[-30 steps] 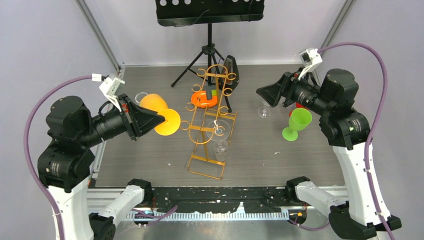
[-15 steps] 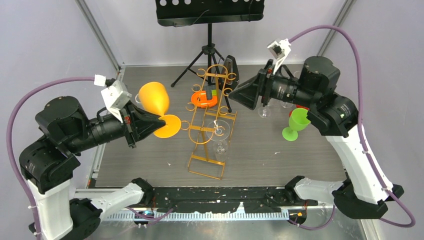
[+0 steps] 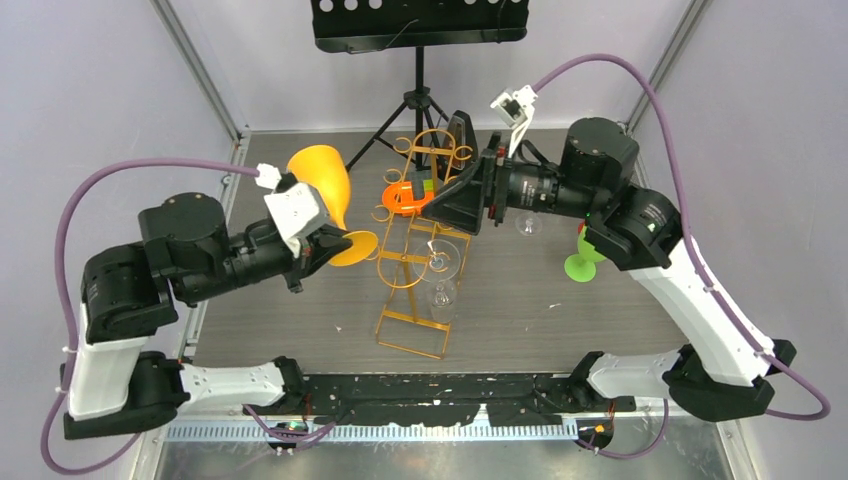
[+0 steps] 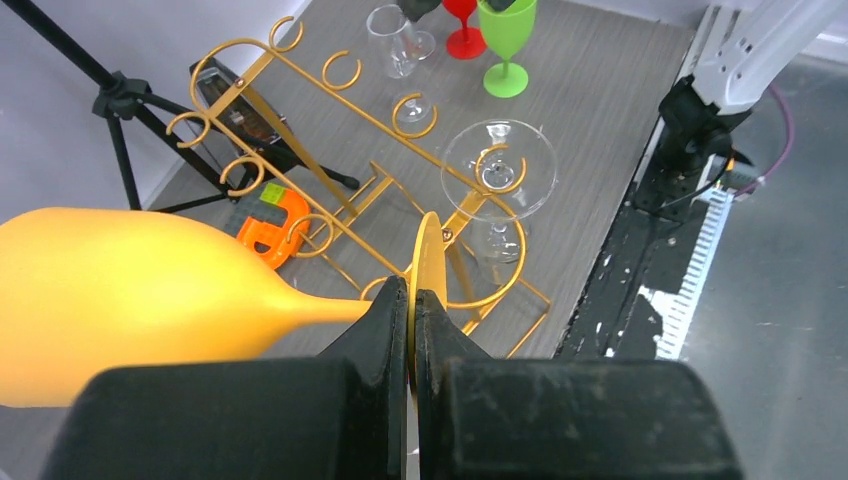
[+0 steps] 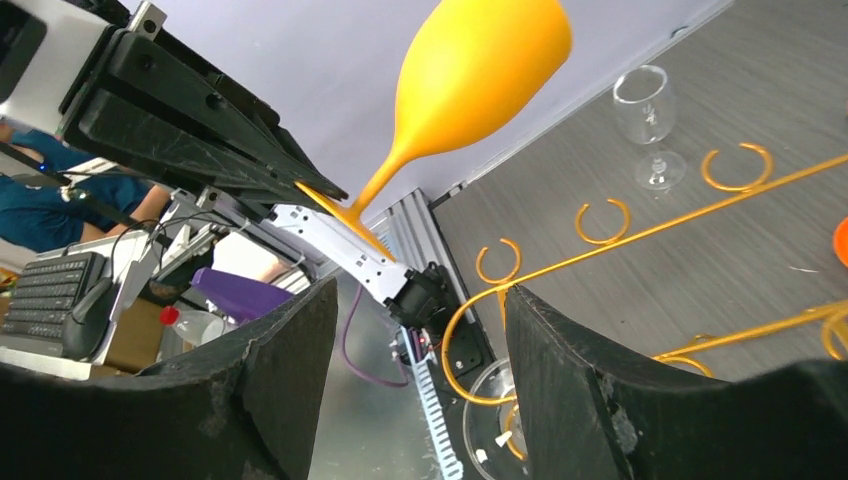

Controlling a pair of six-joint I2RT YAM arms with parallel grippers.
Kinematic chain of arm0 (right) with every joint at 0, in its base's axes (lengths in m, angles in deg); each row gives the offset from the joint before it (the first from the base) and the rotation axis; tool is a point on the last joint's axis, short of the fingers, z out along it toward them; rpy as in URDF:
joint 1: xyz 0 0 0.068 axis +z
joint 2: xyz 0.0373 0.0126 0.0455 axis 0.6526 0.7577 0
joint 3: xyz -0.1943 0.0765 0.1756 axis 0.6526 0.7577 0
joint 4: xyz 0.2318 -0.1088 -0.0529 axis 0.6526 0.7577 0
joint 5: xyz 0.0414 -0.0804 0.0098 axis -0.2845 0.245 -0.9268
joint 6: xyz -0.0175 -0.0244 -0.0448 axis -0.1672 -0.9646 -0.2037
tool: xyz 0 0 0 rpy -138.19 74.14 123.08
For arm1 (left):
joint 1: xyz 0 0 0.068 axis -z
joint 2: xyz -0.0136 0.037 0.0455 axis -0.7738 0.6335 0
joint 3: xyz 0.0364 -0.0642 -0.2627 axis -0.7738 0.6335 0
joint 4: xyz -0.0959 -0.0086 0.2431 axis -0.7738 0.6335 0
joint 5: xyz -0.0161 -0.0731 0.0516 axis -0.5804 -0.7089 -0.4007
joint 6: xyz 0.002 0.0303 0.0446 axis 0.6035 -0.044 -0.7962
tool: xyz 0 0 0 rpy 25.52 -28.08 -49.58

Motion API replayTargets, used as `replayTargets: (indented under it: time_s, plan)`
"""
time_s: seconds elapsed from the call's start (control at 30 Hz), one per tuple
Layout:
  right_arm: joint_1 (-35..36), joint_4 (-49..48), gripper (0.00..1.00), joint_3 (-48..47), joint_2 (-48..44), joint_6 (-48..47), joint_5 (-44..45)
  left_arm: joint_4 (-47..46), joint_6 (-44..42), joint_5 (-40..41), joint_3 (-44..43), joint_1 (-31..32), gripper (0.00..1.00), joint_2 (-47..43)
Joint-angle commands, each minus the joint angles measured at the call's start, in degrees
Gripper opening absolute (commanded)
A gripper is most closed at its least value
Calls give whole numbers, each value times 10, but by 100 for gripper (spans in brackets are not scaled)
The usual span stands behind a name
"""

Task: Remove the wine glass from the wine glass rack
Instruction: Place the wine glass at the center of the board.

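The gold-orange wire wine glass rack [image 3: 410,347] stands mid-table. A clear wine glass [image 3: 438,262] hangs in its hooks. My left gripper [image 3: 338,246] is shut on the foot of an orange wine glass [image 3: 322,178], held tilted in the air left of the rack. The left wrist view shows the fingers [image 4: 385,315] pinching that foot, and the rack's hanging glass [image 4: 498,170] beyond. My right gripper [image 3: 442,205] is open and empty over the rack's upper right. Its wrist view [image 5: 420,290] shows the rack wire [image 5: 600,245] and the orange glass [image 5: 480,60].
A black tripod music stand [image 3: 420,40] is at the back. An orange object [image 3: 405,198] and a black box [image 3: 462,140] sit behind the rack. A green goblet [image 3: 583,255] and a clear glass [image 3: 528,222] stand on the right. Another clear glass [image 5: 645,110] stands far left.
My left arm has turned the orange glass almost in place, bowl tilting upward. My right arm has moved left from the green goblet to over the rack's top, still open.
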Motion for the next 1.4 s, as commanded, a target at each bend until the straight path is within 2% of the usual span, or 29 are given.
replayTargets:
  time_s: [0.0, 0.27, 0.43, 0.77, 1.1, 1.23, 1.37]
  plan:
    - [31, -37, 68, -23, 23, 19, -1, -23, -41, 149, 9, 81, 0, 9]
    - [59, -49, 68, -41, 61, 24, 4, -66, -90, 310, 54, 221, 0, 15]
    - [73, -51, 68, -51, 84, 25, 5, -95, -106, 364, 85, 270, 0, 17]
    - [88, -53, 68, -52, 113, 29, 18, -134, -136, 421, 112, 318, 0, 15]
    - [101, -64, 66, -49, 135, 34, 15, -151, -145, 426, 126, 329, 0, 9]
    - [107, -74, 60, -47, 145, 43, 5, -159, -146, 427, 134, 329, 0, 7]
    - [112, -75, 48, -51, 153, 44, -1, -162, -146, 430, 139, 331, 0, 2]
